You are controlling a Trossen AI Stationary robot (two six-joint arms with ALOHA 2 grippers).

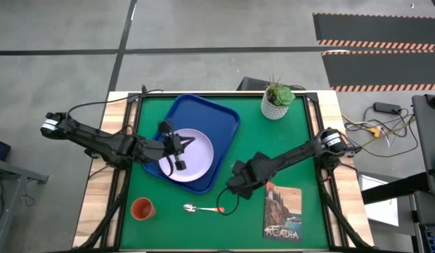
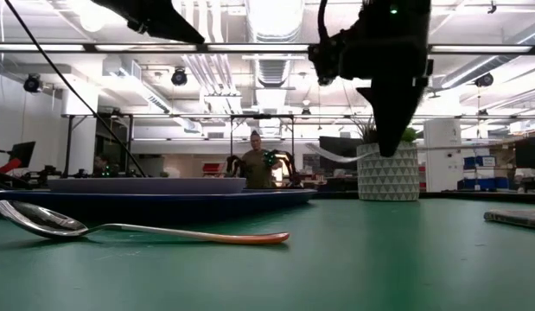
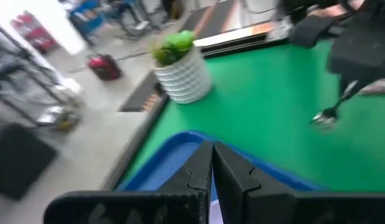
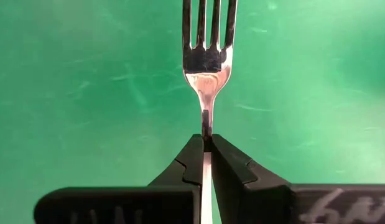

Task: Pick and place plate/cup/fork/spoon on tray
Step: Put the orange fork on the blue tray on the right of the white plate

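1. The table (image 1: 301,161) has a green mat on top, wood edges showing down both sides.
2. The tray (image 1: 221,119) is the blue one, sitting toward the left and back of the mat, turned a bit off square.
3. The plate (image 1: 199,158) is in the tray, lying flat, in the half nearer the front edge. From the low view it's just a pale lip (image 2: 146,183) above the tray's rim (image 2: 250,199).
4. A booklet (image 1: 282,213) with a lighthouse cover lies at the front right of the mat, just beside the right arm.
5. A potted plant (image 1: 277,100) stands at the back of the mat, right of the tray and apart from it.
6. The left gripper (image 1: 179,156) is over the plate, fingers pressed together with nothing in them. Its wrist view shows the closed tips (image 3: 212,165) above the tray's blue corner.
7. The right gripper (image 1: 231,188) is just off the tray's front right corner, above the mat, clamped on the fork (image 4: 208,59). It's pinching the neck, prongs pointing away from the fingers.
8. The cup (image 1: 142,208) stands upright at the front left of the mat, well clear of the tray.
9. The spoon (image 1: 203,208) lies on the mat in front of the tray, bowl toward the cup, orange handle toward the right gripper.
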